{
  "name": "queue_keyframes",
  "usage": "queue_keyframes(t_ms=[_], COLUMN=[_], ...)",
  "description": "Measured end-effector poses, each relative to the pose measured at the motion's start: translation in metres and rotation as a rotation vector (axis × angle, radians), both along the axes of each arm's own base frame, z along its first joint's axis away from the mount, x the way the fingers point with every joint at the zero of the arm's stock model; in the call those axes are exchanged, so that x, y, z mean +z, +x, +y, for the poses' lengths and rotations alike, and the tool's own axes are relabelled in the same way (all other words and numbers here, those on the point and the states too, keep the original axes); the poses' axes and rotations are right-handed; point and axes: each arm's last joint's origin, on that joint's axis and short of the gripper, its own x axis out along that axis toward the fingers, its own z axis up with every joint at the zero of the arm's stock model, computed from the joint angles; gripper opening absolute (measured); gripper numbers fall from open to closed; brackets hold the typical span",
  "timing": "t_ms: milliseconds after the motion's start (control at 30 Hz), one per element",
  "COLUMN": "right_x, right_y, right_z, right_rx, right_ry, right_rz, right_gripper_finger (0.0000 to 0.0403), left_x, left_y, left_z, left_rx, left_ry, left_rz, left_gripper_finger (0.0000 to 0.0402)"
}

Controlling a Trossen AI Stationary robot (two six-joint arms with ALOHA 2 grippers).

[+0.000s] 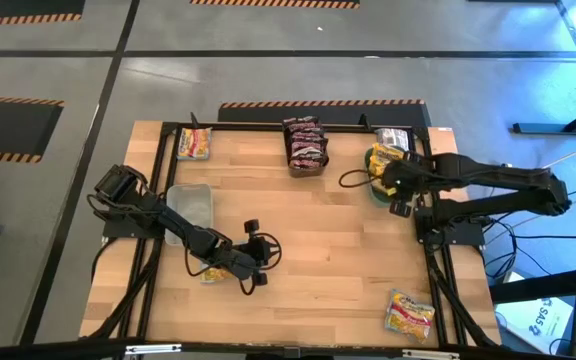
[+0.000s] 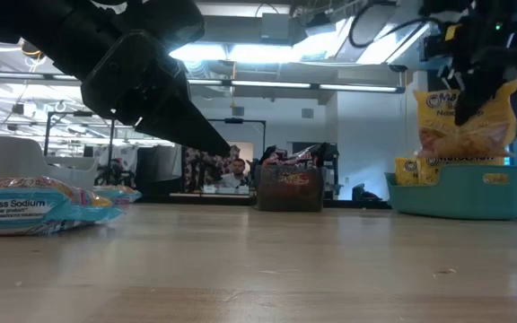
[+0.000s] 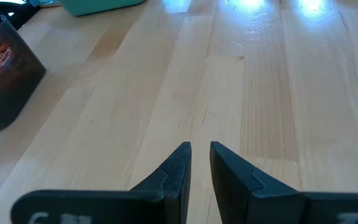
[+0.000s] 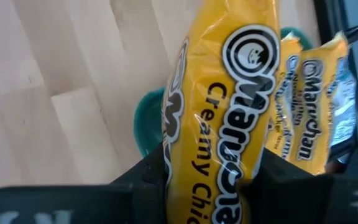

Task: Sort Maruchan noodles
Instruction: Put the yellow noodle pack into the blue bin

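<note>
We see the right gripper [image 4: 213, 180] clenched on a glossy yellow Maruchan ramen packet [image 4: 219, 106], held up over the teal green dish [image 2: 456, 193] at the table's far right, where more yellow packets [image 4: 312, 106] already sit. Risk: the slick wrapper is pinched near one end, so it could slip or swing and drop outside the dish, or land on the rim and slide off.

The left gripper [image 3: 201, 165] hovers low over bare wood mid-table, fingers nearly together, grasping nothing. A packet [image 1: 211, 272] lies just beside that arm, mostly hidden under it, so we can't tell its flavour.

A blue-white packet [image 2: 34, 208] is cut off at the low view's edge. The dark bin of red packets [image 1: 305, 146] is too small to count.
</note>
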Motion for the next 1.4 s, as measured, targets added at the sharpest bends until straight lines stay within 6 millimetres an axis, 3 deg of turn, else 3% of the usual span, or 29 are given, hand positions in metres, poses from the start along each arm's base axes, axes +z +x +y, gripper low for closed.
queue_keyframes(t_ms=[267,400,767,1200,1400], right_x=[-0.032,-0.031,-0.037,-0.06,-0.072], right_y=[-0.007,-0.001,0.004,0.027,0.034], right_z=[-0.014,-0.017,-0.019,-0.026,-0.028], right_rx=[-0.05,-0.036,-0.012,0.053,0.023], right_ry=[0.028,0.037,0.009,0.035,0.036], right_rz=[0.111,0.044,0.116,0.258,0.319], right_gripper_finger=[0.0113,0.0113,0.0113,0.0114,0.0142], left_x=[0.0,0.0,0.0,0.0,0.0], left_y=[0.0,0.0,0.0,0.0,0.0], left_z=[0.0,0.0,0.0,0.0,0.0], left_rx=[0.0,0.0,0.0,0.0,0.0], left_ry=[0.001,0.001,0.0,0.0,0.0], left_rz=[0.002,0.002,0.001,0.0,0.0], left_gripper_finger=[0.0055,0.0055,0.0055,0.0055,0.0055])
